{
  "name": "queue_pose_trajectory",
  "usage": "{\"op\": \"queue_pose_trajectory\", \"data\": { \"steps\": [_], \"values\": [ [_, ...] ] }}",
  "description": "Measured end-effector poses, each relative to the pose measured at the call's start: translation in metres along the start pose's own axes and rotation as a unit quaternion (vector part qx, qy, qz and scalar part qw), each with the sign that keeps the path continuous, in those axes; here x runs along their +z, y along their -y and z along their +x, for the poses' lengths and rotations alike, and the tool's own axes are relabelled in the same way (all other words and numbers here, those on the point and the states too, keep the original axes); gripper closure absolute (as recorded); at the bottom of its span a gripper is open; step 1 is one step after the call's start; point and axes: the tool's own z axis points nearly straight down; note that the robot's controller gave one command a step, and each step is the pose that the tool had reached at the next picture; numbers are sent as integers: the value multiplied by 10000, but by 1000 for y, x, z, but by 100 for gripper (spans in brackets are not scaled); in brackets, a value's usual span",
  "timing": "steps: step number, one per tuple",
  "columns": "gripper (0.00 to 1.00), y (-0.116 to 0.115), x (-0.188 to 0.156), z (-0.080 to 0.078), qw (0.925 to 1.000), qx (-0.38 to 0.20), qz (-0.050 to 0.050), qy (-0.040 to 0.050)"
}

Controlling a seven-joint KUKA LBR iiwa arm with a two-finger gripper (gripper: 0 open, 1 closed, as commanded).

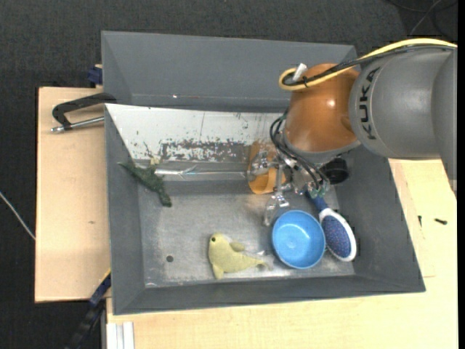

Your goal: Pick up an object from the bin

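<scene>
several small things are lying loose and apart in the grey bin (261,291). nearest, close to the near wall, a pale yellow soft toy (231,256) shaped like a fish or a seal is lying flat. just to its right a round blue bowl (298,240) is sitting upright, mouth up. a blue-and-white brush (337,234) is resting against the bowl's right side, its handle pointing far and left toward the arm.

just beyond the bowl's far rim the tool (278,203) is hanging low under the orange-covered wrist. whether it is spread or pressed together i cannot tell. the bowl is lying nearest to it, so i am judging it the likely pick. behind the tool an orange-brown thing (257,177) is sitting half hidden. far to the left a thin green thing (150,183), perhaps a toy lizard, is lying by the far wall.

to do this well, the tool should be coming straight down astride the bowl's far rim, one side inside and one outside, staying clear of the brush handle. a thin rim is likely to be slipping, so closing squarely and lifting gently is mattering most.
</scene>
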Motion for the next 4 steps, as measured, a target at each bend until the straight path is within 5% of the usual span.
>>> {"op": "queue_pose_trajectory", "data": {
  "steps": [1,2,3,4],
  "values": [
    [0,68,-10,31,9988,-485,-46,71],
    [0,0,-99,82,9979,-646,-17,6],
    [0,8,10,91,9906,-1369,-21,-9],
    [100,11,5,88,9906,-1364,11,40]
  ]
}}
